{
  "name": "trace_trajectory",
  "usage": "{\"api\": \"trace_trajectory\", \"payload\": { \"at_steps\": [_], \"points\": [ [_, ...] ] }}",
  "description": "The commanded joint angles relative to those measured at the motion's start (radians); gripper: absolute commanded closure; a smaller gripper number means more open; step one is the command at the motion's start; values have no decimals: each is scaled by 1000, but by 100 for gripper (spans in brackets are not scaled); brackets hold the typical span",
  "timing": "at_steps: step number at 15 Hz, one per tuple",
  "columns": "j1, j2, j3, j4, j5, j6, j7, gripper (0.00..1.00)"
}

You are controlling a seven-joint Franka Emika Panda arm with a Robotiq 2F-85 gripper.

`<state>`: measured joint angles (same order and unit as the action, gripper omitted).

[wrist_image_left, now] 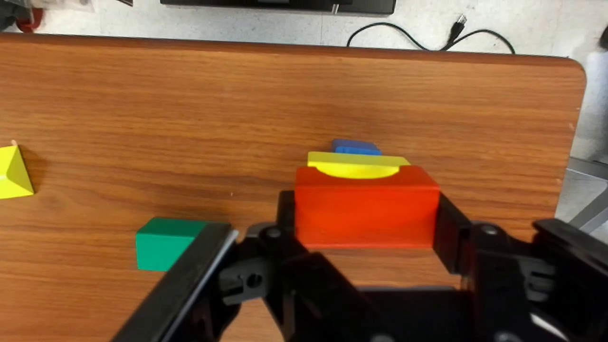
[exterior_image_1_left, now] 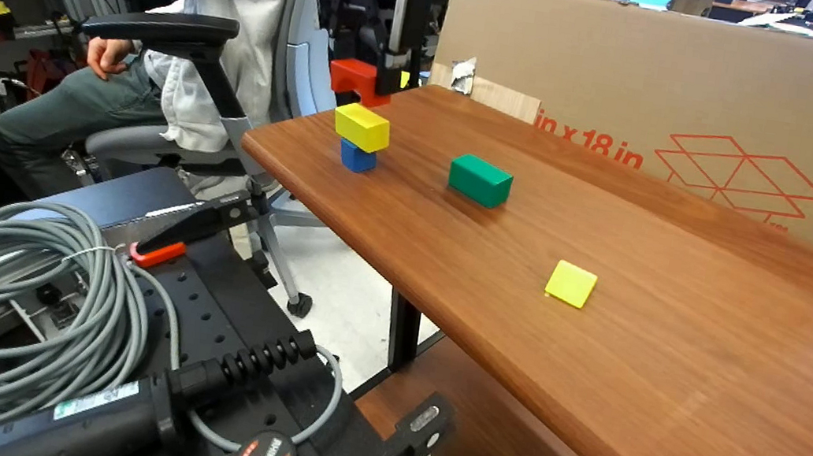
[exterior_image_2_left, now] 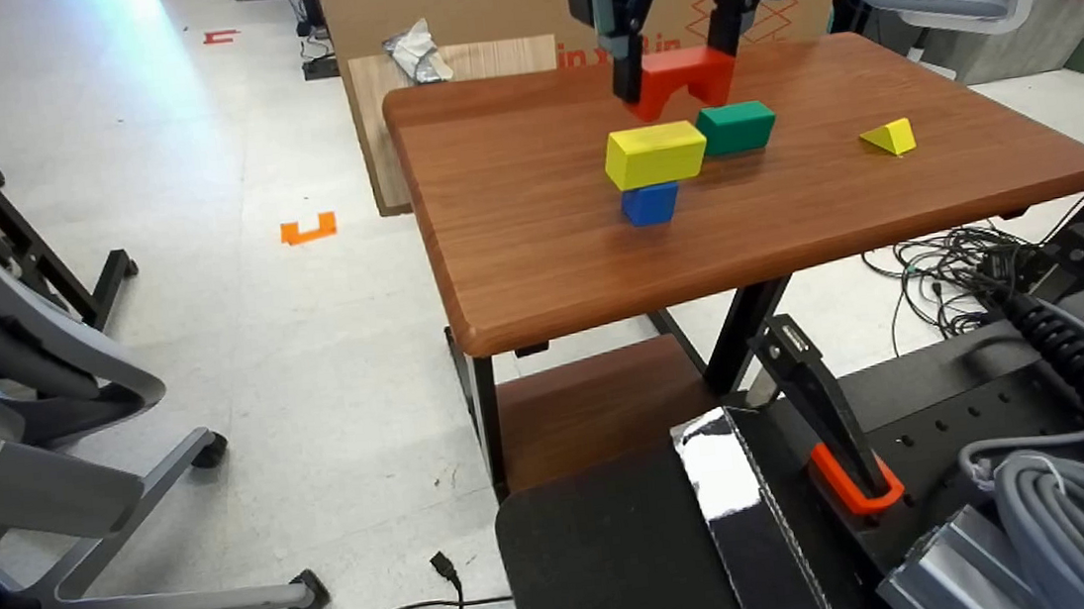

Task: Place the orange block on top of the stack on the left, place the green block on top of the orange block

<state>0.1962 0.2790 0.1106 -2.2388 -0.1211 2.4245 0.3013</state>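
My gripper (exterior_image_2_left: 677, 58) is shut on the orange-red arch-shaped block, the orange block (exterior_image_2_left: 682, 72), with its notch facing down. In the wrist view the gripper (wrist_image_left: 366, 218) has a finger at each end of the orange block (wrist_image_left: 366, 216). It holds it in the air, higher than the stack and apart from it. The stack is a longer yellow block (exterior_image_1_left: 362, 127) on a small blue cube (exterior_image_1_left: 358, 157). In the wrist view the orange block partly hides the yellow block (wrist_image_left: 358, 164). The green block (exterior_image_1_left: 480, 181) lies on the table beside the stack, also in the wrist view (wrist_image_left: 164, 244).
A yellow wedge (exterior_image_1_left: 571, 284) lies on the wooden table (exterior_image_1_left: 677, 338), farther along past the green block. A cardboard sheet (exterior_image_1_left: 634, 77) stands along one table edge. A person in a chair (exterior_image_1_left: 195, 31) sits near the stack's end of the table.
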Motion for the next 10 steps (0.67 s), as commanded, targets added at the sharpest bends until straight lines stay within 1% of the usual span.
{"api": "trace_trajectory", "payload": {
  "at_steps": [1,5,6,8,9,10],
  "points": [
    [24,52,-16,41,-24,13,31,58],
    [35,77,-26,55,-29,18,49,58],
    [37,82,-29,60,-28,15,57,8],
    [39,85,-32,63,-25,13,63,2],
    [40,83,-33,62,-25,15,66,0],
    [39,76,-33,58,-21,15,63,0]
  ]
}}
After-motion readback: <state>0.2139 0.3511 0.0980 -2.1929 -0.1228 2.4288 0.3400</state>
